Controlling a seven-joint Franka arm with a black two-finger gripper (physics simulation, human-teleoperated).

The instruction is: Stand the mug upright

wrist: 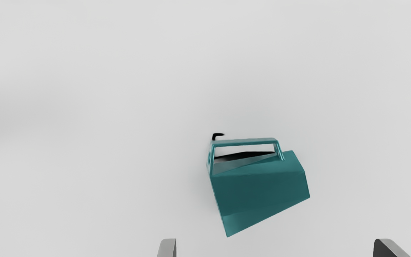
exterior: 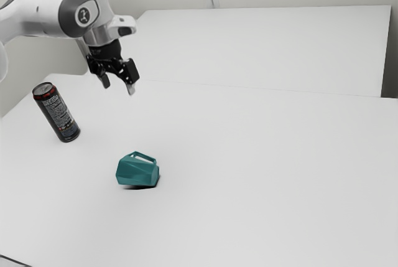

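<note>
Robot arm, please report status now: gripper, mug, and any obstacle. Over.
Gripper open, empty, raised away from mug. Mug lying on its side, not upright. Dark can stands apart, seemingly not in the way.

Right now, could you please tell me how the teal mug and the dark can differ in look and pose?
The mug lies on its side, while the can stands on its base.
The mug is plain teal; the can is black, with red near its top and printed lettering.
The mug has a faceted body and a handle; the can is a smooth cylinder without one.
Both rest on the white table.
</note>
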